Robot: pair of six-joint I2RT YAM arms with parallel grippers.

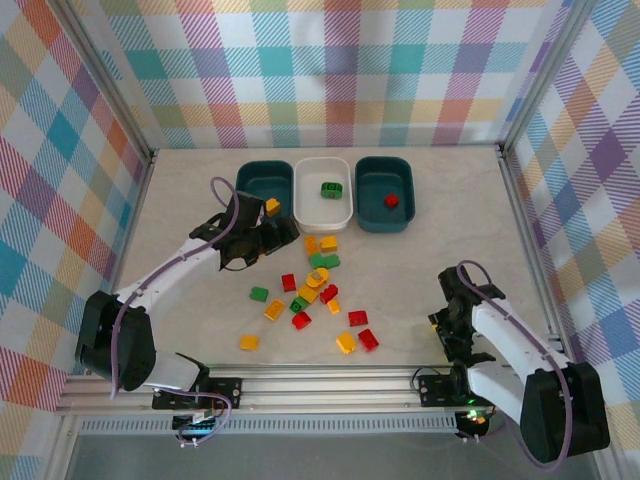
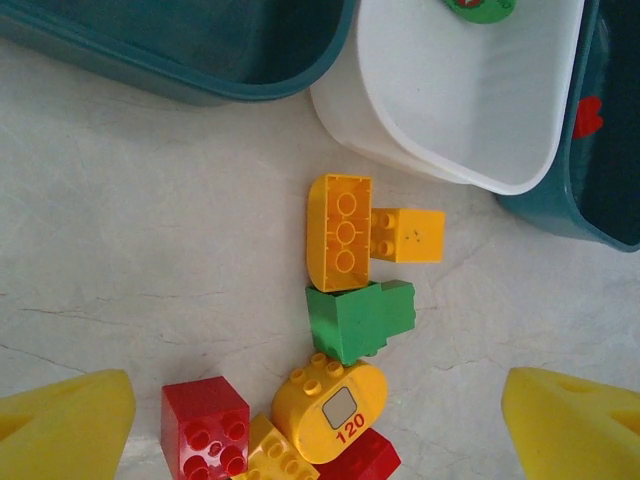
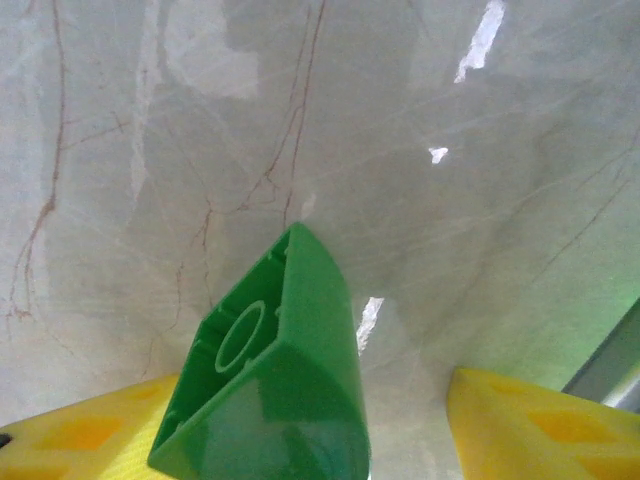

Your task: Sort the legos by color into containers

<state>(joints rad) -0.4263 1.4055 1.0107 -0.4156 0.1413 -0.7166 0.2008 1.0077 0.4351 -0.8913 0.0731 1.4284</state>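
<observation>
Three containers point(image 1: 262, 180) line worktop point(image 1: 450, 240) at 12 o'clock; legos point(image 1: 315, 280) cluster centre. Left end effector point(image 1: 258, 238) released wide high above worktop. Right end effector point(image 3: 315, 430), 4 o'clock, unclenched around green lego point(image 3: 280, 380).

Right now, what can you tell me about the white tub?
The white tub is smooth, glossy plastic with rounded corners and a thin rim, standing upright and open on the pale marbled table. It sits in the middle of the row, between the left teal tub and the right teal tub. One green brick lies inside.
</observation>
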